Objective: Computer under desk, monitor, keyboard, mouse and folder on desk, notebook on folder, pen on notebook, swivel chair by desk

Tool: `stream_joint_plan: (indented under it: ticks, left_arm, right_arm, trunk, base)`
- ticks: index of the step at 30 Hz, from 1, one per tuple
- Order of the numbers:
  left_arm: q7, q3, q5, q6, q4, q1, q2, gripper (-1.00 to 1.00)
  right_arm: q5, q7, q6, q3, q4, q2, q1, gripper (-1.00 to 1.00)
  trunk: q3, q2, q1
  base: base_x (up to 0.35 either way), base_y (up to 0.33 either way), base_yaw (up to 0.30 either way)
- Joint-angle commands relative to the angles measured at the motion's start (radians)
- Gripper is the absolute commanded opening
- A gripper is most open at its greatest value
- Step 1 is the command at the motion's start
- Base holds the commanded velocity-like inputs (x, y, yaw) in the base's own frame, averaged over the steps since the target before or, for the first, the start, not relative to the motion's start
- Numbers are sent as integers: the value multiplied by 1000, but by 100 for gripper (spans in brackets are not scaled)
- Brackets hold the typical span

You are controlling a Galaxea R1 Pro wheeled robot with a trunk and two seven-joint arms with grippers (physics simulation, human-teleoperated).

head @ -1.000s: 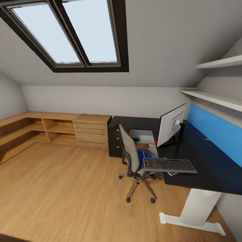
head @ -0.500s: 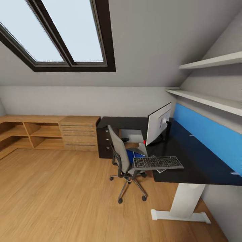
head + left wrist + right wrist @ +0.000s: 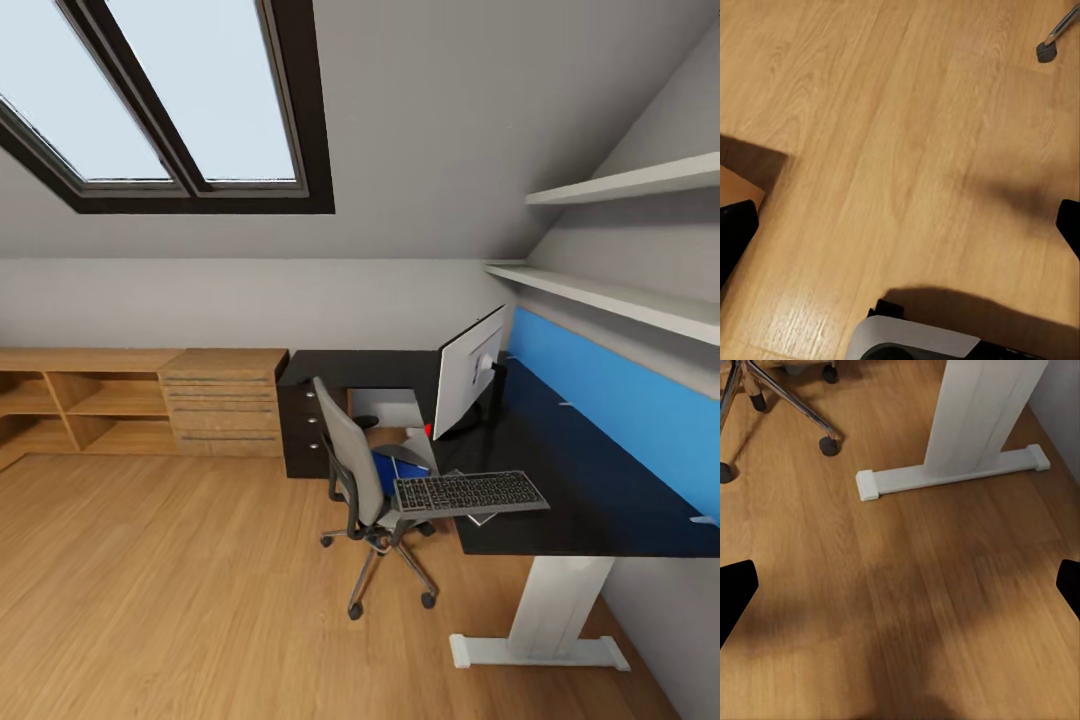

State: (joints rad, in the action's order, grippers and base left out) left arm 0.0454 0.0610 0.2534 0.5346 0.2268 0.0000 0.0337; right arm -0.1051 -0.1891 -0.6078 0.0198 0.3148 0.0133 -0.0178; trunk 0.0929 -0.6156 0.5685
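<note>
Robot stands well back from the desk, both arms hanging low over bare wood floor. Left gripper and right gripper both spread wide, holding nothing; only dark fingertips show at the frame edges. The folder lies flat on the swivel chair seat, ahead and right of centre in the head view, chair tucked against the desk edge. The keyboard overhangs the left edge, long axis across it; the monitor stands behind it. Right wrist view catches the desk's white leg and chair casters, so the right arm looks nearer (judgement only). Mouse, notebook, pen: cannot make out.
</note>
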Motion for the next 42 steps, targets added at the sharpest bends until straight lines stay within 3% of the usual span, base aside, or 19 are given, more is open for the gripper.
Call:
stream_joint_plan:
  ticks: [1,26,27,30,42]
  left_arm:
    - [5,6,0,1,1,0,-1,100]
    - [-7,6,4,-13,3,0,-3,100]
    - [-8,7,5,-71,14,0,0,100]
    - [-7,7,5,-121,29,0,0,100]
    - [-6,6,6,-148,36,0,1,100]
  right_arm:
    - [-7,4,-4,2,0,0,-1,100]
    - [-7,4,-4,2,-2,0,-1,100]
    - [-7,4,-4,2,-2,-1,-1,100]
    - [-7,4,-4,2,-2,-1,-1,100]
    - [-7,4,-4,2,-2,-1,-1,100]
  trunk:
    - [2,-1,0]
    - [77,-169,92]
    - [80,-176,96]
    - [89,-197,108]
    - [127,-281,154]
  base:
    - [11,3,-6]
    - [1,0,0]
    - [0,0,0]
    - [0,6,0]
    - [0,248,0]
